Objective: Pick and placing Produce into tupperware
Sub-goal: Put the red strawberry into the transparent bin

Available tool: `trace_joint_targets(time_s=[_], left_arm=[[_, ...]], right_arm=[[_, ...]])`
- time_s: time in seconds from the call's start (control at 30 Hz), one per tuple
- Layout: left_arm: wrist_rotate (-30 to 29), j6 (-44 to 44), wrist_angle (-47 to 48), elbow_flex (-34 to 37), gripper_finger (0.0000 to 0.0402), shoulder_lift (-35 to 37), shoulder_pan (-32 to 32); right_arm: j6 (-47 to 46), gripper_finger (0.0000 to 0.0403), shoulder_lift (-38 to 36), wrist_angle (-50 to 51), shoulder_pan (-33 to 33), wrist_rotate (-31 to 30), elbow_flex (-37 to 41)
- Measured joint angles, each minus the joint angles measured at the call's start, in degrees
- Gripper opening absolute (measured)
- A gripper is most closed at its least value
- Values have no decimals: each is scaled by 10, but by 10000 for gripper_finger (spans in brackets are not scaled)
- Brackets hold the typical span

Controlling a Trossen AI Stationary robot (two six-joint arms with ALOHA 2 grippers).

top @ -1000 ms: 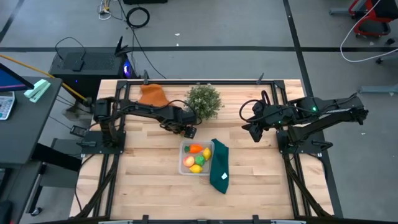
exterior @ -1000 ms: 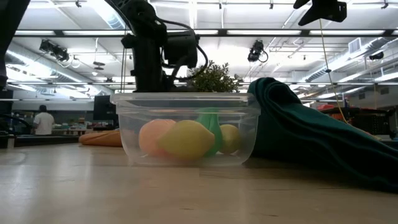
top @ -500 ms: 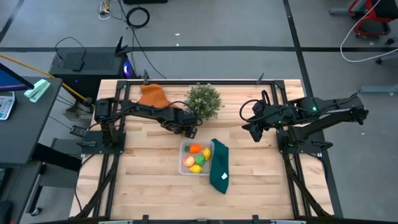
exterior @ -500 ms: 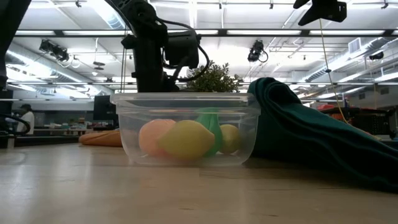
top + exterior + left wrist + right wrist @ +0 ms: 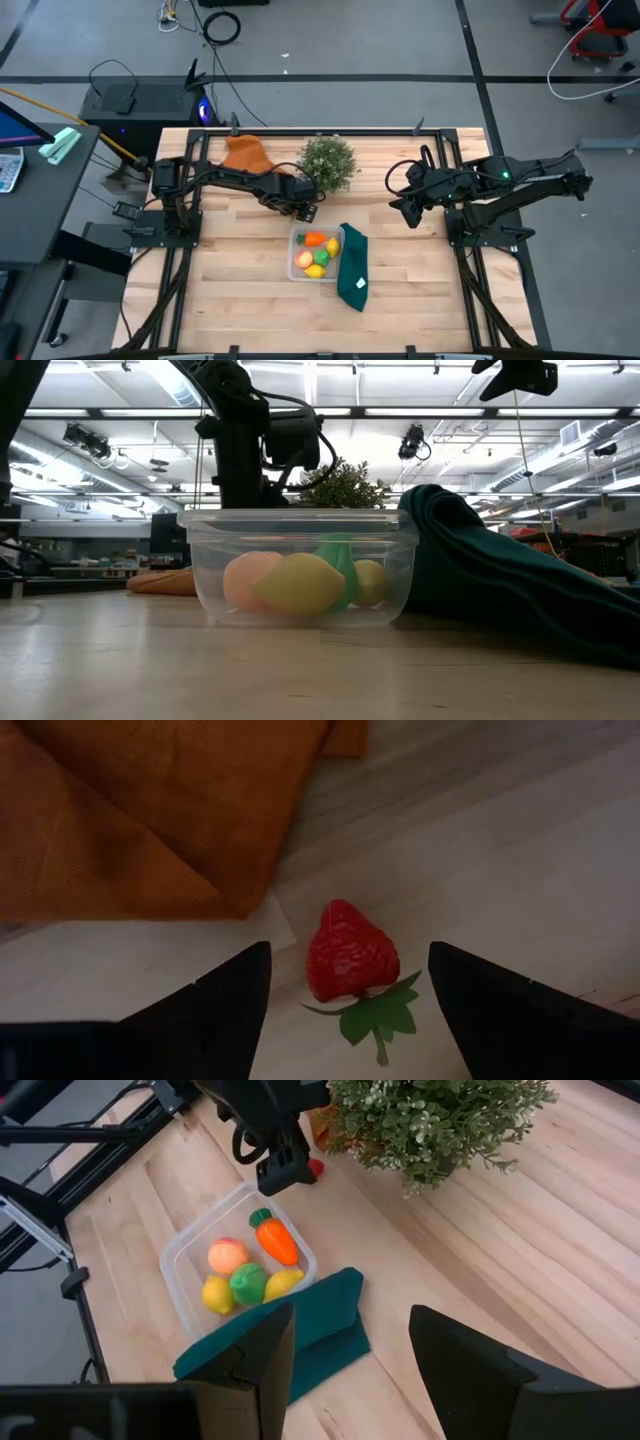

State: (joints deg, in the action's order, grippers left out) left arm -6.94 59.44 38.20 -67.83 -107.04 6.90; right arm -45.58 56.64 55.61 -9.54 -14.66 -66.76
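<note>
Fingers (image 5: 230,1010) flanking bumpy red strawberry (image 5: 350,952)

lemons (image 5: 216,1293) 2 | peach (image 5: 227,1256) 1 | carrot (image 5: 275,1238) 1 | strawberry (image 5: 349,953) 1 | tupperware (image 5: 176,1265) 1 | cloths (image 5: 320,1320) 2

wooden table (image 5: 230,290), tupperware (image 5: 297,262), green cloth (image 5: 354,268), plant (image 5: 328,162), strawberry (image 5: 350,952)

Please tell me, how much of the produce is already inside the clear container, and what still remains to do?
Done: two lemons, a peach, a green piece and the carrot lie in the tupperware. In hand: the left gripper straddles the strawberry on the table, fingers open, not gripping. Left: grasp it and place it inside. The right gripper waits aside, open.
</note>
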Motion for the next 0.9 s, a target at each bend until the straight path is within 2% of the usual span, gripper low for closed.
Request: trace_joint_targets(time_s=[0.9], left_arm=[[1,-6,-2,0,178,1,0]], right_arm=[[0,165,0,0,0,0,0]])
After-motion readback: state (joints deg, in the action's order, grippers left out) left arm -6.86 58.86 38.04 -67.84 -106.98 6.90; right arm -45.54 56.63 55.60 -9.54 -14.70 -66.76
